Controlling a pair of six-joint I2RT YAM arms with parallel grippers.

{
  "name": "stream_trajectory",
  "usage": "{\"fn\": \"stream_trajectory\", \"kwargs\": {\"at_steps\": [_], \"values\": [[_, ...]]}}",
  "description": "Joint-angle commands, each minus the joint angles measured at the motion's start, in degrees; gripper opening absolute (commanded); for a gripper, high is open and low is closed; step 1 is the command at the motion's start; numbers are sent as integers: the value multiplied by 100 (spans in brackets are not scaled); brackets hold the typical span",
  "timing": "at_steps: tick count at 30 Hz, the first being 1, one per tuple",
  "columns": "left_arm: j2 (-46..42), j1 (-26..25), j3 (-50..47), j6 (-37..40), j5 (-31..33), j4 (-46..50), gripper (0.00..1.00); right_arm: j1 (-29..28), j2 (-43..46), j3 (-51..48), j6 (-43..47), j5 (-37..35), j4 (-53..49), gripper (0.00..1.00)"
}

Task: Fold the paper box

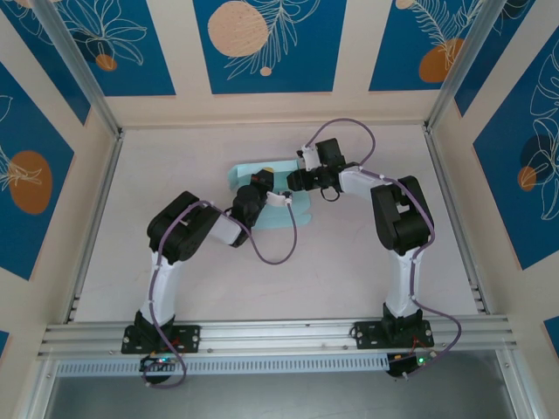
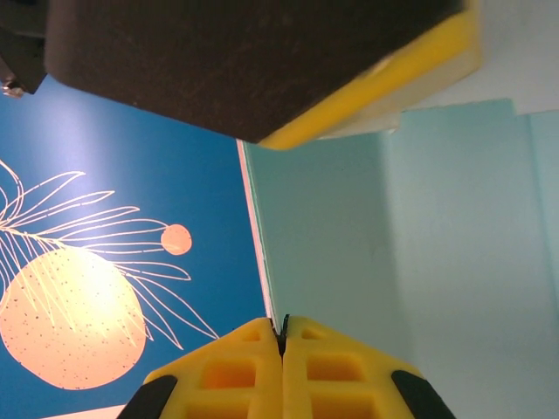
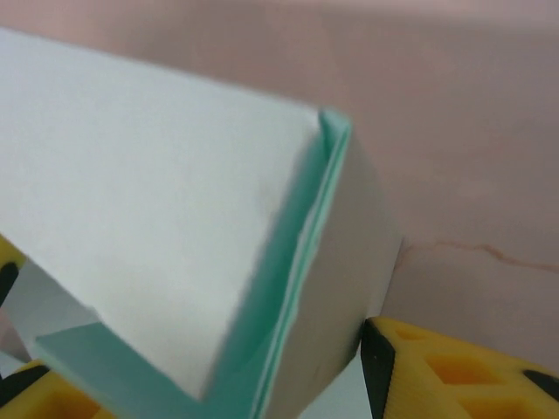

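Pale blue card is what both arms are working on: the paper box (image 1: 240, 177) lies partly folded near the middle of the table (image 1: 349, 271), between the two wrists. The left gripper (image 2: 282, 330) has its yellow fingers pressed together. The thin raised edge of one side of the box runs straight into the seam between them, so it looks pinched there. The right gripper (image 3: 192, 349) has its fingers apart on either side of a doubled-over corner, where several layers of card meet in a sharp ridge. Whether those fingers squeeze the card or only stand beside it I cannot tell. The step in hand seems to be raising and creasing a side of the box. To do it well, I judge that the left pinch should hold that side steady and upright without tugging, since thin card buckles or tears easily. The right should close squarely over the layered corner, along the crease and not across it, so the layers line up. Pulling the two grips apart would likely flatten the fold. No brand, label or writing can be read anywhere; the wall panels (image 2: 87, 218) carry only drawn leaves and orange discs on blue.
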State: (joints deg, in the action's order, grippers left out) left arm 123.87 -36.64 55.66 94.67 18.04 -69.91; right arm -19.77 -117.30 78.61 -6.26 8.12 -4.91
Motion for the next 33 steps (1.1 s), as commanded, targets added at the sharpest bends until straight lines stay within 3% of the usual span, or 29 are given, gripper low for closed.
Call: {"fn": "stream_trajectory", "kwargs": {"at_steps": [1, 9, 16, 33], "values": [[16, -8, -69, 65, -295, 764, 0, 8, 331, -27, 321, -109, 355, 53], [34, 17, -2, 51, -257, 865, 0, 42, 618, -298, 498, 590, 284, 67], [23, 27, 15, 69, -267, 875, 0, 245, 629, -470, 450, 579, 357, 61], [23, 29, -38, 113, -352, 878, 0, 201, 159, 71, 841, 323, 80, 57]]}}
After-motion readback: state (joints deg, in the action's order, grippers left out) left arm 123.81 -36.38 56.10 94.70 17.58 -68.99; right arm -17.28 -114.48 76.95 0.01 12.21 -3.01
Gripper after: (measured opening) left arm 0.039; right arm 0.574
